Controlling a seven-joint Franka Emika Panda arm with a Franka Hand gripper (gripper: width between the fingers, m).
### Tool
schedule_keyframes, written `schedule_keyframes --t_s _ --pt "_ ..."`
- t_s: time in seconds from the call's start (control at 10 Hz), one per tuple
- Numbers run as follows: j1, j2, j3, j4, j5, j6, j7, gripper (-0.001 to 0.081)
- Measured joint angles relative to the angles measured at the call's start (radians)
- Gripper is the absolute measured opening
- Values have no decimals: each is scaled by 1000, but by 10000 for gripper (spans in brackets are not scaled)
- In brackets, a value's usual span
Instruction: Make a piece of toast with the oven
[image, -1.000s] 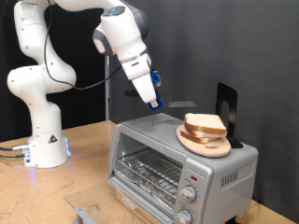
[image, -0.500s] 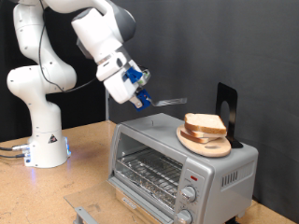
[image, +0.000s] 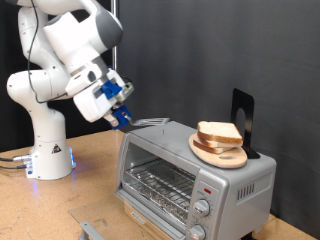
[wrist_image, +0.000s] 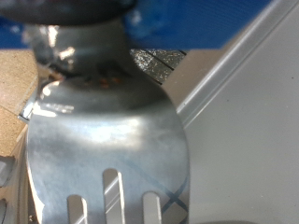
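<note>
My gripper (image: 121, 113) is shut on a slotted metal spatula (image: 150, 122) and holds it level in the air, blade pointing to the exterior view's right. The blade reaches just over the top left corner of the silver toaster oven (image: 170, 178). The oven's glass door is folded down open, with the wire rack visible inside. Bread slices (image: 220, 131) lie stacked on a round wooden plate (image: 213, 153) on the oven's roof, well right of the spatula. The wrist view is filled by the spatula (wrist_image: 107, 140), seen close up and blurred.
A black stand (image: 243, 115) rises behind the plate on the oven roof. Two knobs (image: 203, 208) sit at the oven's front right. The arm's white base (image: 45, 150) stands on the wooden table at the left. A grey metal piece (image: 90, 230) lies at the bottom edge.
The arm has swung to the exterior view's left with the spatula, from above the oven roof near the bread to beside the oven's top left corner.
</note>
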Motion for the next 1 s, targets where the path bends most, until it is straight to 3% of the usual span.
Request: schedule_keyframes --t_s 0.1,0.3,0.7,1.0 --pt "0 1 6 -1 0 6 2 391" --pt "-3 18 13 24 -50 -62 52 391" --pt "-9 139 48 163 -174 -97 210 391" --pt "-9 232 75 257 -221 -80 252 391"
